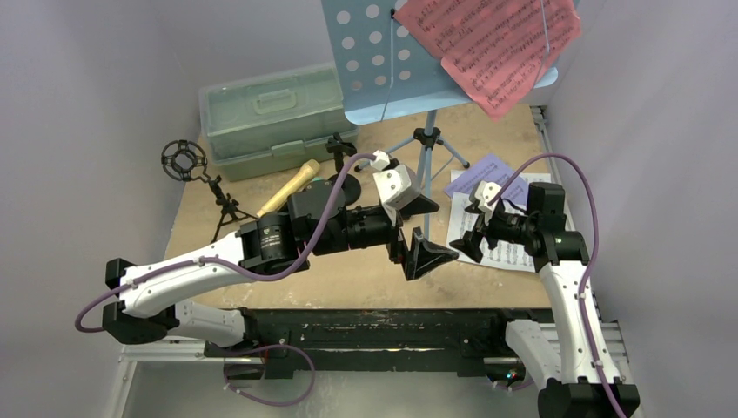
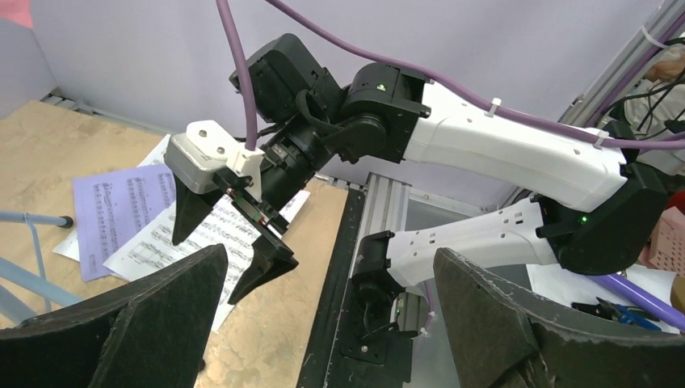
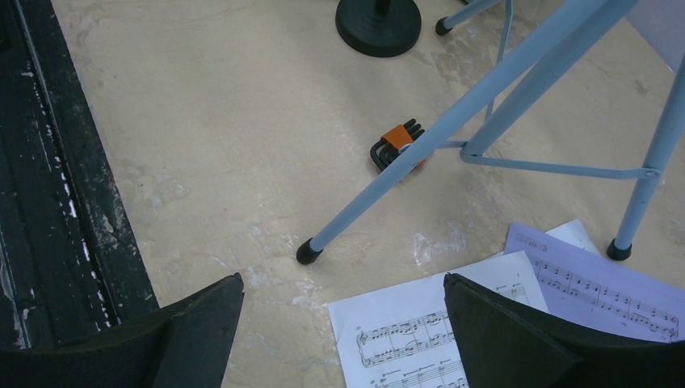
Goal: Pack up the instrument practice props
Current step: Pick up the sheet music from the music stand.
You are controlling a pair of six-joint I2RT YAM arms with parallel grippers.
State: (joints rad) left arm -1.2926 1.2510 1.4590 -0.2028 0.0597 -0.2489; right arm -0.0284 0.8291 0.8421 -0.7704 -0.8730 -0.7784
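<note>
Jaws spread wide and empty, the right gripper [image 3: 343, 284] points at a shallow slant over the near corner of a white sheet [image 3: 404, 343] of music lying flat on the table [image 3: 202, 145]. A purple sheet [image 3: 607, 284] overlaps the white one toward the back of the table from the gripper. Just ahead of the fingertips, one foot of the blue music stand [image 3: 388, 190] rests on the tabletop. A small orange-and-black key set [image 3: 396, 145] lies past that leg, and the round base of a black mic holder [image 3: 378, 24] stands farther on.

The left gripper [image 1: 426, 231] is also fully open and holds nothing. It hangs in the air just inside the right gripper, close to the stand's pole. Behind its arm lie a tan microphone [image 1: 289, 187] and a ring-topped tripod holder [image 1: 187, 165]. Beyond them sits the green case [image 1: 270, 117], its lid down. A red sheet [image 1: 487, 43] is propped on the stand's perforated rack, high above both grippers.

Nothing appears packed, so the task looks to be at its start. Paper lying flat gives the fingers little to catch. Lifting it probably calls for a careful descent onto an edge or corner, kept clear of the stand's leg. The case also has to be opened before anything goes in.
</note>
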